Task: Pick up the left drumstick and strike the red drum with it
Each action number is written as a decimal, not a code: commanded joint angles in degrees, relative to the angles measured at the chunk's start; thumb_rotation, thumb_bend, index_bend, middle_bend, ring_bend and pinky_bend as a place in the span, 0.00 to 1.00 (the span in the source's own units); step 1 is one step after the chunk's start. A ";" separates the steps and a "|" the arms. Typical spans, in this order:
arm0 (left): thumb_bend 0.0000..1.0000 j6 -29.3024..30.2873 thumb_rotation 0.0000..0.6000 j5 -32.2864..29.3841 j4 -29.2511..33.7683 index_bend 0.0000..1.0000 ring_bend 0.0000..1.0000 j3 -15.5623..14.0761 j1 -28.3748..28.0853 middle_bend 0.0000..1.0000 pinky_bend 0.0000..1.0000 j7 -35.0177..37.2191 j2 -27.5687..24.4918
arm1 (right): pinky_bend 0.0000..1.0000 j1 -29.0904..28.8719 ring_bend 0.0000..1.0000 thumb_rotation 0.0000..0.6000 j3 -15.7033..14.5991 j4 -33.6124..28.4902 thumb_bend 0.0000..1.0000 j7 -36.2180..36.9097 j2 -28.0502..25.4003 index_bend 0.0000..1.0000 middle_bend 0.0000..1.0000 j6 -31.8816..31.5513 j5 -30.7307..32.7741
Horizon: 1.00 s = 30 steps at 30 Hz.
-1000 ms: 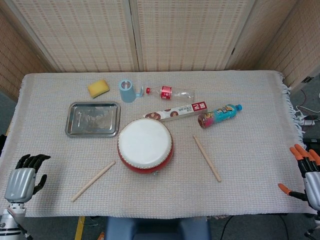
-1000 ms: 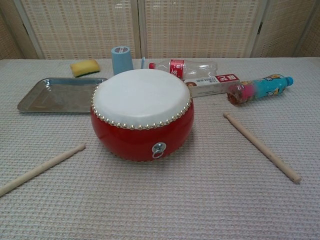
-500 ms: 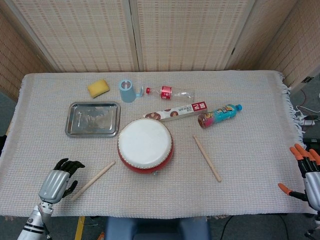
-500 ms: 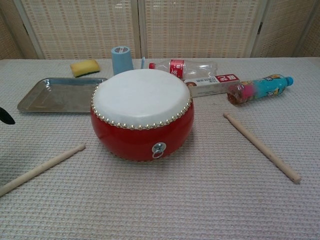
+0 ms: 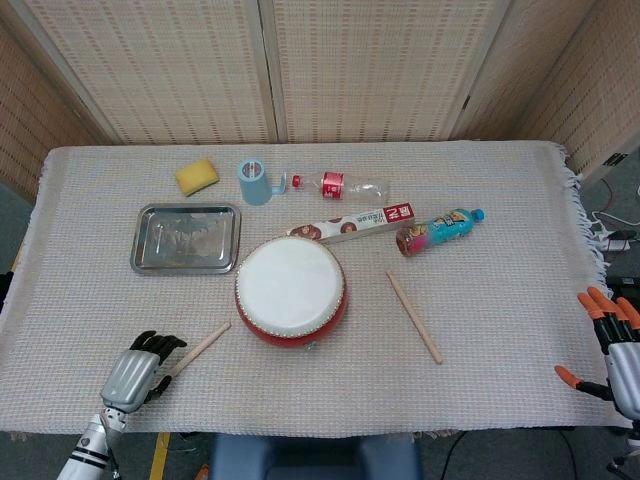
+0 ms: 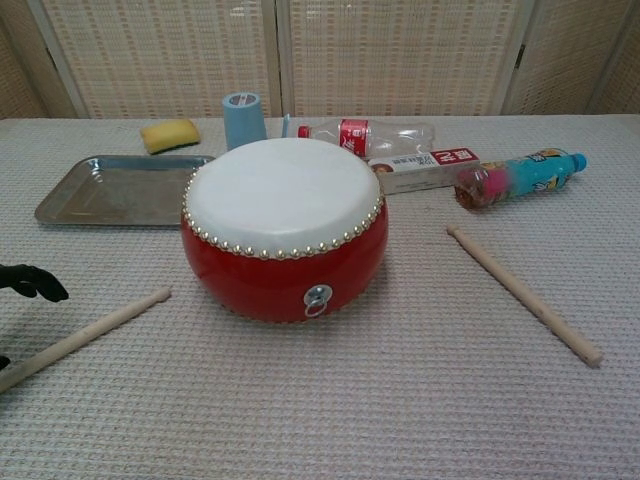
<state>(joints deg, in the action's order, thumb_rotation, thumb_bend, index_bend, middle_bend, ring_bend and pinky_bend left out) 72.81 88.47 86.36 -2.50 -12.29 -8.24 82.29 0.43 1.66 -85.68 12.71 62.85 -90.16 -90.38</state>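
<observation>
The red drum (image 5: 290,290) with its white skin (image 6: 283,190) stands at the middle of the cloth-covered table. The left drumstick (image 5: 203,343) lies flat to its near left, angled toward the drum, and shows as the left drumstick (image 6: 90,332) in the chest view. My left hand (image 5: 138,369) hovers over the stick's near end with its black fingers (image 6: 30,281) spread and nothing held. The stick's end is hidden under that hand in the head view. My right hand (image 5: 608,348), orange-tipped and open, stays at the table's right edge, far from the right drumstick (image 5: 414,317).
A steel tray (image 5: 150,262) lies behind the left drumstick. Along the back are a yellow sponge (image 5: 197,176), a blue cup (image 5: 254,181), a clear bottle (image 5: 340,184), a long box (image 5: 352,224) and a blue bottle (image 5: 438,231).
My left hand has moved right from the table's left corner to above the near end of the left drumstick. The stick, the drum and my right hand have not moved.
</observation>
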 commanded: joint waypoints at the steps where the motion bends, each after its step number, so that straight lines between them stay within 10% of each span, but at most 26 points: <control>1: 0.30 0.16 1.00 0.52 0.00 0.25 0.21 -0.54 0.12 0.22 0.14 0.29 0.42 | 0.00 -0.08 0.00 1.00 -0.01 -0.10 0.00 -0.09 0.02 0.00 0.00 0.10 -0.04; 30: 0.29 0.09 1.00 -5.33 -4.75 0.18 0.16 1.56 0.60 0.17 0.13 -11.20 4.67 | 0.00 0.09 0.00 1.00 -0.07 -0.49 0.00 -0.17 -0.23 0.00 0.00 -0.36 -0.05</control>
<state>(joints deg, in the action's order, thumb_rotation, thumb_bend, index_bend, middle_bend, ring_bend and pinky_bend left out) 72.61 83.65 81.73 -1.39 -11.78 -18.93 86.94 0.53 1.59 -86.18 12.54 62.61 -90.53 -90.44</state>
